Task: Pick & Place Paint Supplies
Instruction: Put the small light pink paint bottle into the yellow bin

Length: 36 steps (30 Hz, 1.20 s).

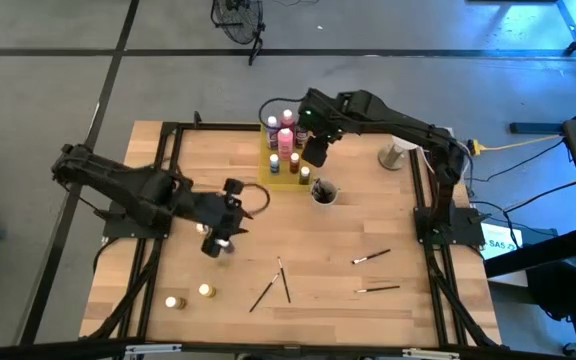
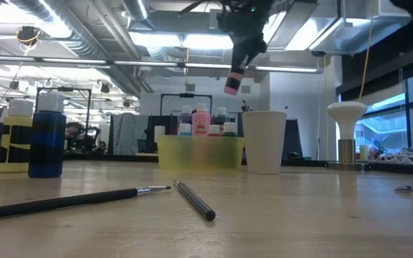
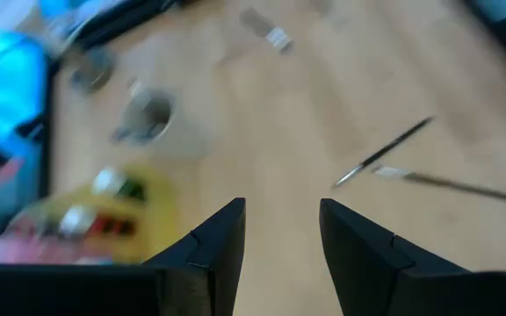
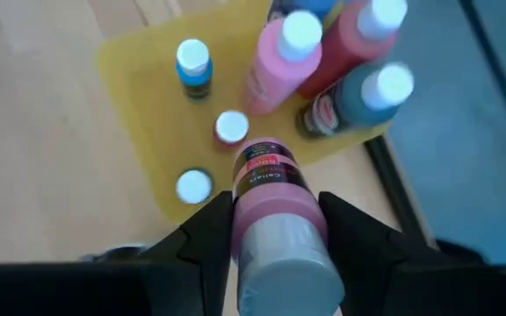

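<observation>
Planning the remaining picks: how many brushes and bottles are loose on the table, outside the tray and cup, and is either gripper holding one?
Loose brushes: 4
Loose bottles, standing: 4
Pink bottle held in the right gripper fingers, over the tray: 1
Total: 9

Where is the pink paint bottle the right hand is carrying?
The pink bottle is clamped in the right hand, held in the air above the yellow tray at the table's far side, beside the cup.
</observation>
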Each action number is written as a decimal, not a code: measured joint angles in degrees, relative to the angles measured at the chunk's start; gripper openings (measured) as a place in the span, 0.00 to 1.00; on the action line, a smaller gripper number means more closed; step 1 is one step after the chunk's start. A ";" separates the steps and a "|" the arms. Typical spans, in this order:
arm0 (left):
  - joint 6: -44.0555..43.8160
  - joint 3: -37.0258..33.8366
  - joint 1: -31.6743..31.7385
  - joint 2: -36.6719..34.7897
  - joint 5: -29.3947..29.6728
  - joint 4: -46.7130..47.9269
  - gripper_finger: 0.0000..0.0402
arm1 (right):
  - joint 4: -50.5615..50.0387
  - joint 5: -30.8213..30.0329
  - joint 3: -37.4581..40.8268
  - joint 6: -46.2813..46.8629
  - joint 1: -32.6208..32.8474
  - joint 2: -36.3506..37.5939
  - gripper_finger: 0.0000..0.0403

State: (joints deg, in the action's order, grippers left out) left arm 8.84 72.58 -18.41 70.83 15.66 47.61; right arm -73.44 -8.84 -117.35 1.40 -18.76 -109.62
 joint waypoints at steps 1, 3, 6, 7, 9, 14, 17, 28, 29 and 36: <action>1.90 0.00 1.43 -0.50 -3.54 -1.13 0.36 | -0.61 -0.54 -1.44 -1.52 0.00 -1.05 0.37; 4.83 0.00 4.28 -1.51 -8.91 -2.04 0.36 | -1.95 -3.15 -3.75 -3.95 0.00 -2.86 0.37; 7.80 0.00 8.88 -2.90 -14.41 -2.15 0.36 | -4.83 -6.99 -6.14 -6.72 -0.34 -5.05 0.37; 8.39 0.00 10.39 -3.30 -16.05 -2.16 0.36 | -5.25 -7.41 -6.33 -7.43 -0.65 -5.51 0.37; 9.50 0.00 13.48 -3.95 -18.89 -2.20 0.36 | -5.96 -7.57 -6.37 -8.42 -1.41 -6.38 0.37; 12.93 0.00 20.99 -5.74 -21.32 0.33 0.36 | -6.45 -3.13 -6.37 -9.39 -3.51 -8.42 0.37; 13.40 0.00 25.48 -7.18 -23.71 0.61 0.36 | -6.00 1.70 -6.37 -9.78 -4.28 -9.40 0.37; 15.95 0.00 39.30 -11.71 -34.70 0.83 0.36 | -4.43 4.47 -6.35 -10.90 -4.37 -11.83 0.37; 15.95 0.00 40.08 -11.83 -34.80 0.83 0.36 | -4.19 4.94 -6.35 -10.90 -4.37 -12.22 0.37; 16.03 0.00 43.95 -11.90 -41.01 0.99 0.36 | -3.27 7.51 -6.35 -10.90 -4.37 -14.70 0.37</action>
State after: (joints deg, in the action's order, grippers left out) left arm 24.87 72.58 25.54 58.94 -25.35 48.60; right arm -76.71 -1.33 -123.70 -9.50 -23.13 -124.33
